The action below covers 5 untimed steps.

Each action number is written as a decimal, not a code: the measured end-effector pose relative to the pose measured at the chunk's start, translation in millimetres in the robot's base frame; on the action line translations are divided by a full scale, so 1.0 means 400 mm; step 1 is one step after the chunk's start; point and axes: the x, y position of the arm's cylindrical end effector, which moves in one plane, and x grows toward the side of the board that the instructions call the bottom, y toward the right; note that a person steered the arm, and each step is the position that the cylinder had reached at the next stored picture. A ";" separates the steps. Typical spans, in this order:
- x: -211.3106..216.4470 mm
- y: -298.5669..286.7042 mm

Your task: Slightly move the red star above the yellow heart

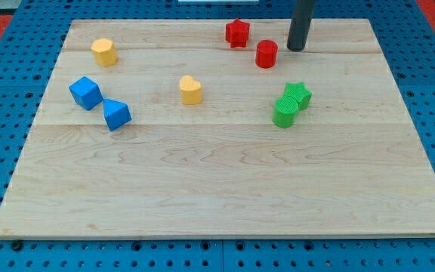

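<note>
My tip is the blunt lower end of a plain dark rod with no jaws to spread or close; it pinches nothing and sits on the wooden board near the view's top, right of centre. No block touches it.

Just to the tip's left and a little toward the view's bottom stands the red cylinder, close to the tip but apart from it. Further left past that cylinder, and slightly nearer the view's top, sits the red star; the cylinder lies roughly between my tip and the star, near the star without touching it.

Below the tip, toward the view's bottom, the green star and a green cylinder sit pressed together, the cylinder on the lower left of the star.

Well to the tip's lower left is the yellow heart, standing alone near the board's middle, down and left of the red star.

Far to the left, a second yellow block, its shape hard to tell, lies about level with my tip. Below it, a blue cube and a blue wedge-like block sit almost touching.
</note>
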 end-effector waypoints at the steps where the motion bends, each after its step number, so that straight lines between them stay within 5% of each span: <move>1: 0.006 -0.110; 3: 0.095 -0.146; 4: -0.012 -0.029; 5: -0.123 -0.064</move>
